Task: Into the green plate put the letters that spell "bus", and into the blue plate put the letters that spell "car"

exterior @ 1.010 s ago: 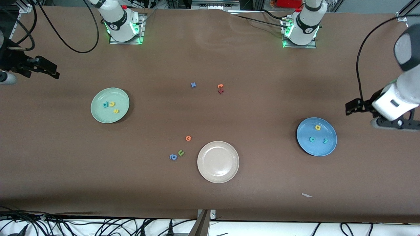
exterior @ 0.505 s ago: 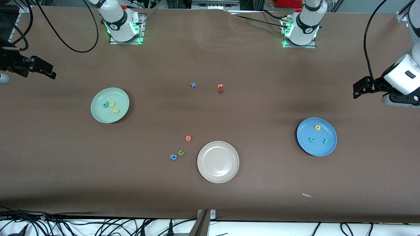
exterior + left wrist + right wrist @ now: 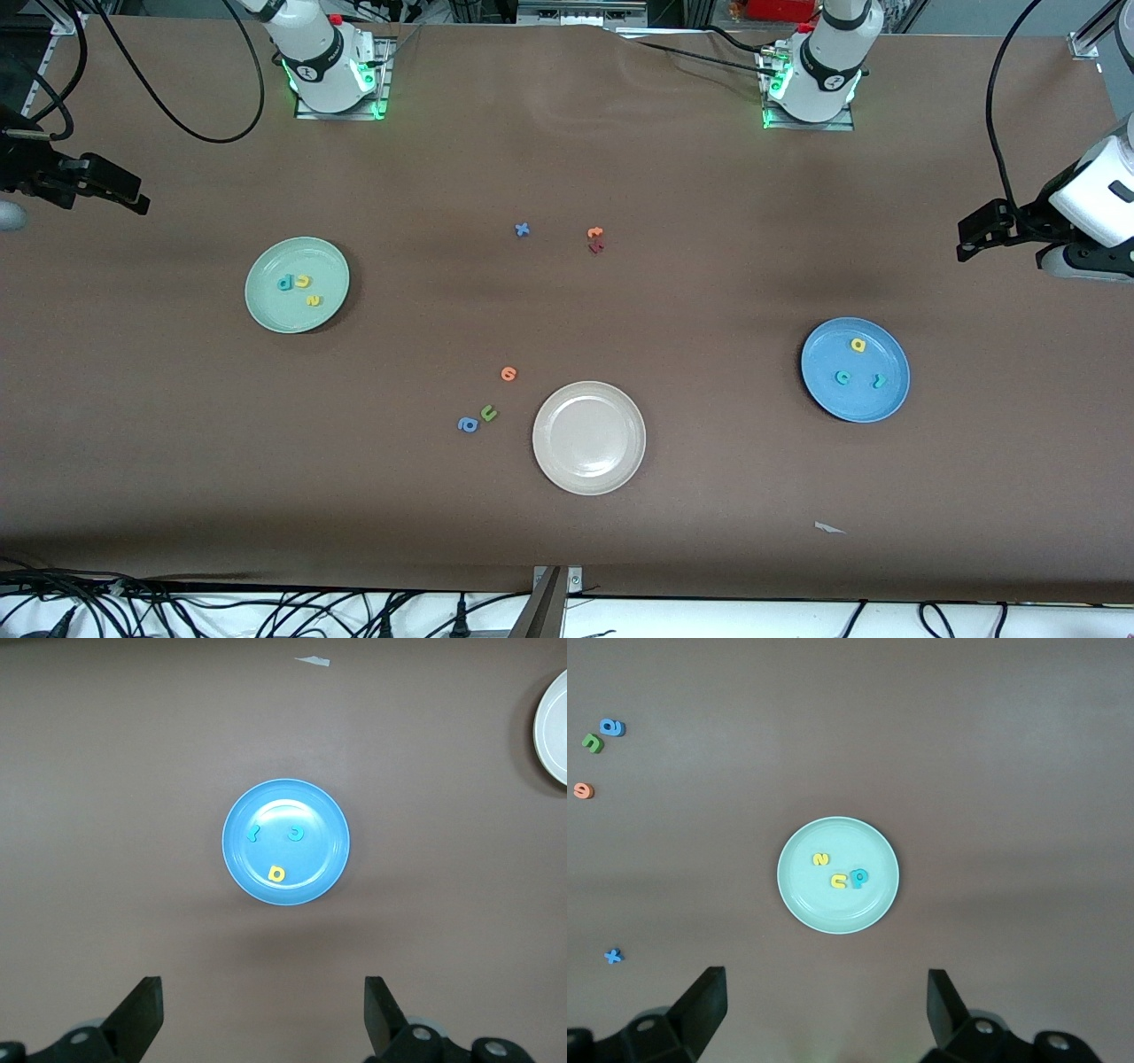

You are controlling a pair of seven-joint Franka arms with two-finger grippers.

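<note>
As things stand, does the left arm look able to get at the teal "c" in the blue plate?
Probably yes. The left gripper hangs open and empty, high over the table by the blue plate. The teal "c" lies flat and uncovered, apart from its neighbours, with nothing above it.

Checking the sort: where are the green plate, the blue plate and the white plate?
green plate [image 3: 266, 310], front view, bare inner floor.
blue plate [image 3: 833, 403], front view, bare inner floor.
white plate [image 3: 589, 438], front view, middle.

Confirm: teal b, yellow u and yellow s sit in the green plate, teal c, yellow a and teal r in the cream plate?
Wrong plate for the second set. The c, a and r lie in the blue plate; the cream plate holds nothing, as the front view shows. The green plate part stands.
</note>
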